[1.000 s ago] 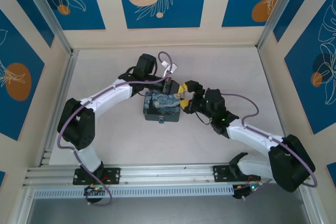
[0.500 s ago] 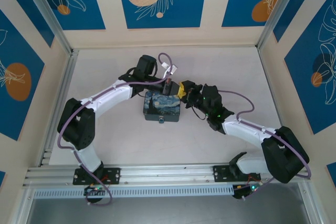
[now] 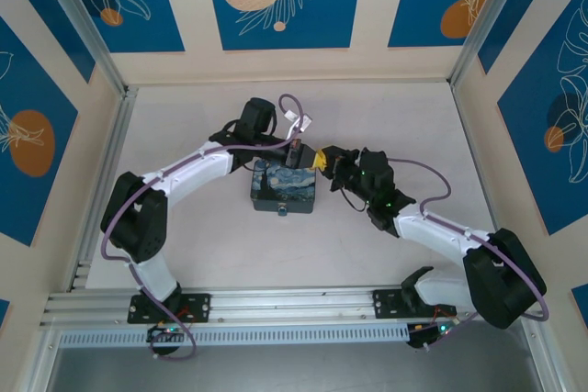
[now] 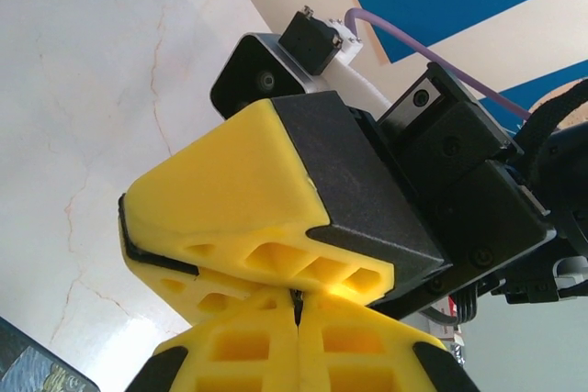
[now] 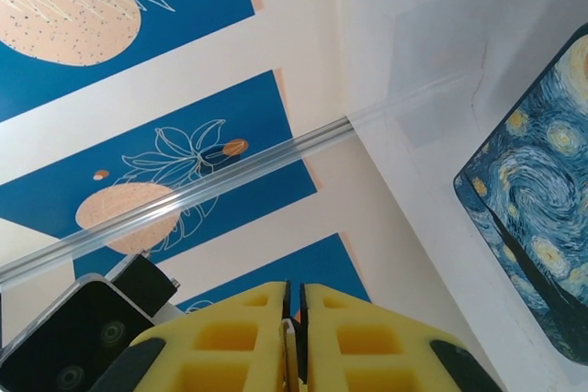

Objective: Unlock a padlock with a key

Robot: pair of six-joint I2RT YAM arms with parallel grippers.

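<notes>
Item, centre of the top view: starry-night printed box (image 3: 285,186) on the pale surface (image 3: 404,117). I read the small bluish piece at its lower edge as the padlock (image 3: 280,209). Left gripper (image 3: 296,152) at the box's upper right corner, fingers (image 4: 367,351) pressed together. Right gripper (image 3: 319,159) just beside it, fingers (image 5: 367,337) nearly together. I cannot make out the key.

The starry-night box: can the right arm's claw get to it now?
Probably yes. The right gripper hangs by the far right corner of the box, nothing between them, though the left gripper crowds close.
</notes>
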